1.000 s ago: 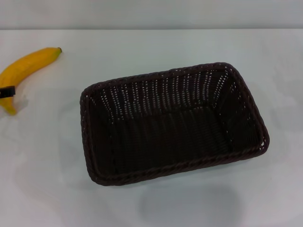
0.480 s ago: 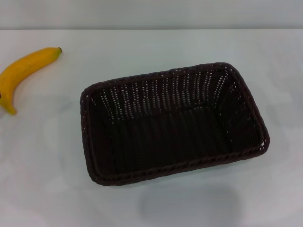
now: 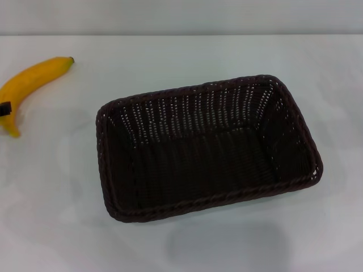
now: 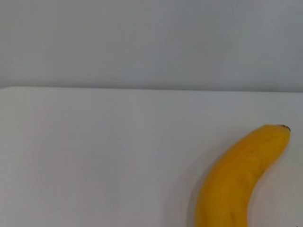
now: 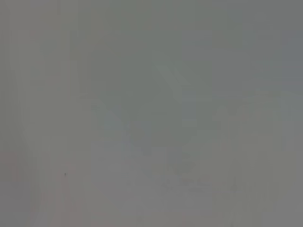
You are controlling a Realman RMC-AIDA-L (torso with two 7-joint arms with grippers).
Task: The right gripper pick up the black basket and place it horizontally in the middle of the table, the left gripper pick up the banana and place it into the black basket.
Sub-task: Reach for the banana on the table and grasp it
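The black basket (image 3: 170,94) lies lengthwise across the middle of the table (image 3: 187,54), empty, with its open top up. The banana (image 3: 33,81) lies on the table at the far left, dark tip pointing away from me. Only a small black tip of my left gripper (image 3: 4,109) shows at the picture's left edge, against the banana's near end. In the left wrist view the banana (image 4: 236,179) fills the corner close to the camera. The right gripper is out of view; the right wrist view shows only a plain grey surface.
Bare white tabletop surrounds the basket on all sides. The table's far edge (image 3: 181,35) meets a grey wall behind it.
The black tip of the left gripper at the banana's near end slid almost out of the picture half a second ago and now shows again, smaller. Basket and banana have not moved.
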